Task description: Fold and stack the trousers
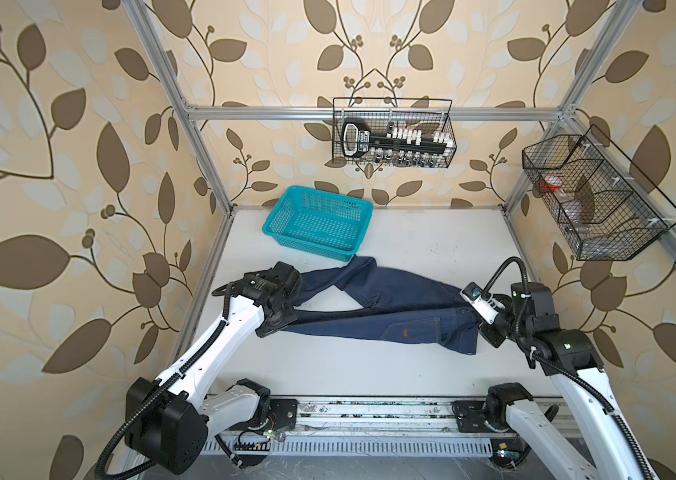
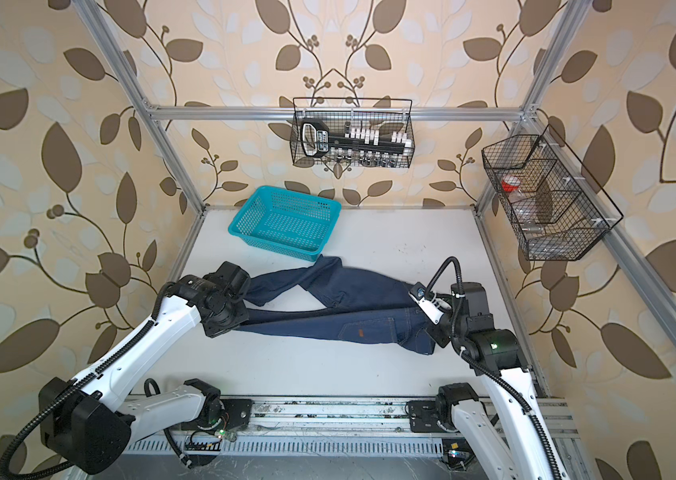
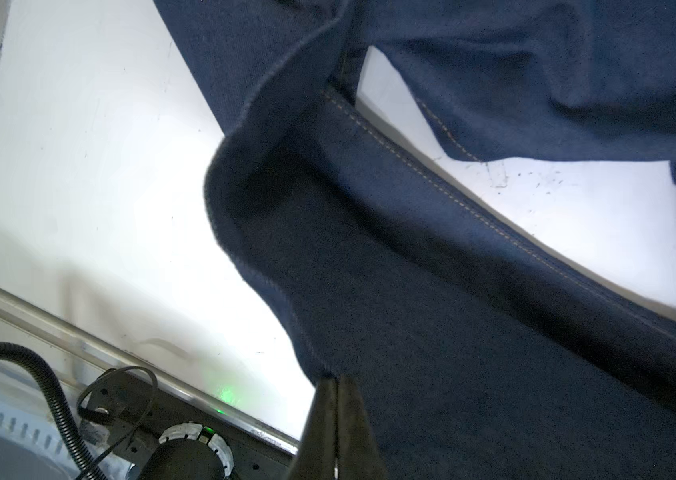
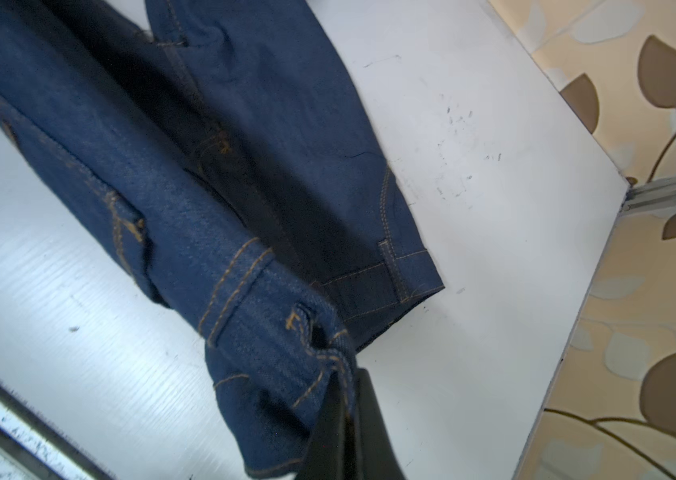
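The trousers (image 1: 390,320) are lying mid-frame on the white table (image 1: 369,374) in both top views; only the wrist views are showing us the left gripper (image 3: 337,388) pinching a leg, the right gripper (image 4: 349,399) pinching the waistband.

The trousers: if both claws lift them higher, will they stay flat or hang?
Probably floppy: the trousers drape and crease between the left claw and the right claw, so the middle would likely hang. The denim looks thick, perhaps heavy. Both pinch only edges, so slipping seems possible.

The right gripper (image 4: 346,419) is pinched onto the waistband of the trousers (image 4: 211,166), above the white table (image 4: 494,249).
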{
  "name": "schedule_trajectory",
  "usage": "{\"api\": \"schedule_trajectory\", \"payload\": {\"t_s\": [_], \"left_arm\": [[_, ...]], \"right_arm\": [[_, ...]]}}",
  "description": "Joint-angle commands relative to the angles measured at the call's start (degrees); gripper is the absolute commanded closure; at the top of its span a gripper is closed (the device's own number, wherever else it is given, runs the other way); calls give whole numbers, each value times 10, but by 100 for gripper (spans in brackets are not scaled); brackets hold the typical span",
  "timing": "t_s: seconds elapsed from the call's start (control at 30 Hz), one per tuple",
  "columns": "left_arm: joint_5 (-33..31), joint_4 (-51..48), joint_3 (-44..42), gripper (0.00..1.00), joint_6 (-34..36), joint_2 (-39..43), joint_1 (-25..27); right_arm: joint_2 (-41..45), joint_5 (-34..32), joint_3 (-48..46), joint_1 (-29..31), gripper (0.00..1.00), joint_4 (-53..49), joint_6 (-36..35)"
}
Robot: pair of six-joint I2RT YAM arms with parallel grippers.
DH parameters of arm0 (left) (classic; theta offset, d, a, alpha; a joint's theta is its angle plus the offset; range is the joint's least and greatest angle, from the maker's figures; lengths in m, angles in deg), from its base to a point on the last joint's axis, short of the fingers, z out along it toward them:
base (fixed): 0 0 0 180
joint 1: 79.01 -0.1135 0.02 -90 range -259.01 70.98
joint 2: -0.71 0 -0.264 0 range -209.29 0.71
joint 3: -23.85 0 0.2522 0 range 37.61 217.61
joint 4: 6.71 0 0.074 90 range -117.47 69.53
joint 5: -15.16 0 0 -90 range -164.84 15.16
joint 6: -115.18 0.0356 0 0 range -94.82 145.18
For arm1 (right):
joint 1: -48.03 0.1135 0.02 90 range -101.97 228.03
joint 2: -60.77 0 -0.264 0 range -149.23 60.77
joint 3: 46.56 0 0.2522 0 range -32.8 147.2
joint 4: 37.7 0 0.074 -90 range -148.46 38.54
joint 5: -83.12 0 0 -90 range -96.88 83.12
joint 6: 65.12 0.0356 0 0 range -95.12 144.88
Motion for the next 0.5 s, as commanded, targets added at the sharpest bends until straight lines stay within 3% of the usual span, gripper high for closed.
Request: {"api": "schedule_trajectory", "payload": {"t_s": [0.0, 0.1, 0.23, 0.3, 0.43, 0.47], "left_arm": [[-20, -29, -23, 100, -7, 5, 2], [-32, -24, -22, 100, -13, 10, 2], [-87, -47, 0, 100, -26, 4, 1], [-106, -54, 6, 97, -32, 6, 2], [-118, -63, 15, 91, -36, 11, 1], [-124, -71, 21, 85, -40, 14, 2]], "right_arm": [[-1, 63, 6, 35, 99, -118, -79], [-1, 119, -10, 100, 100, -153, -128], [10, 41, -41, 232, 97, -133, -134], [13, 19, -53, 277, 89, -111, -140], [-1, -1, -46, 307, 54, -96, -147], [-5, -5, -44, 308, 50, -97, -151]]}}
